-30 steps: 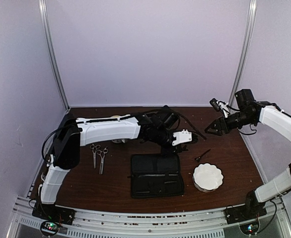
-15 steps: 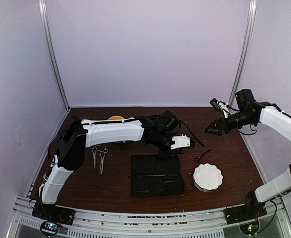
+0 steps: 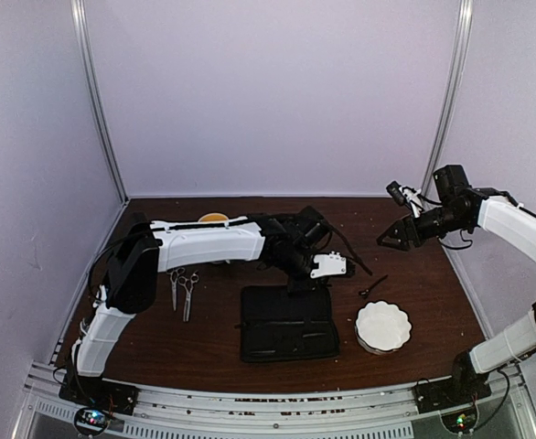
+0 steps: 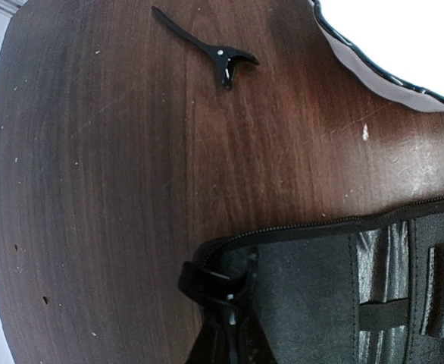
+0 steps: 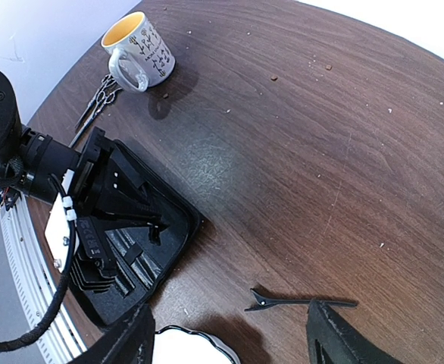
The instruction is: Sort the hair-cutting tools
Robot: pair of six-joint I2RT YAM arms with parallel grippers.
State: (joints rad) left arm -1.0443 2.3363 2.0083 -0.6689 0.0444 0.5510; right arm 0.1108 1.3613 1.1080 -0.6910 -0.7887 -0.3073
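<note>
1. Dark brown wood runs right across the bench [image 3: 204,352], and two silver scissors [image 3: 181,291] lie side by side near its left edge. Their ring handles point to the far edge and their blades to the near edge.
2. Over in the middle, the left end effector [image 3: 303,282] reaches right across the bench, tips down at the far edge of the black zip case [image 3: 286,325].
3. From the right wrist view its fingers look drawn close together at the case's rim. Whether they pinch the fabric or only sit against it, I cannot tell.
4. That case lies open and flat by the middle of the near edge. The left wrist view shows its zip line and elastic loops.
5. One thin black clip [image 3: 371,287] lies on bare wood between the case and the right edge. It sits just on the far side of a white scalloped dish [image 3: 382,326], touching neither.
6. Up toward the far right corner, the right end effector [image 5: 229,322] hangs well above the wood, fingers spread wide with nothing between them.
7. A patterned white mug [image 5: 139,49], yellow inside, stands upright near the far edge, left of the middle and just beyond the scissors' handles.
</note>
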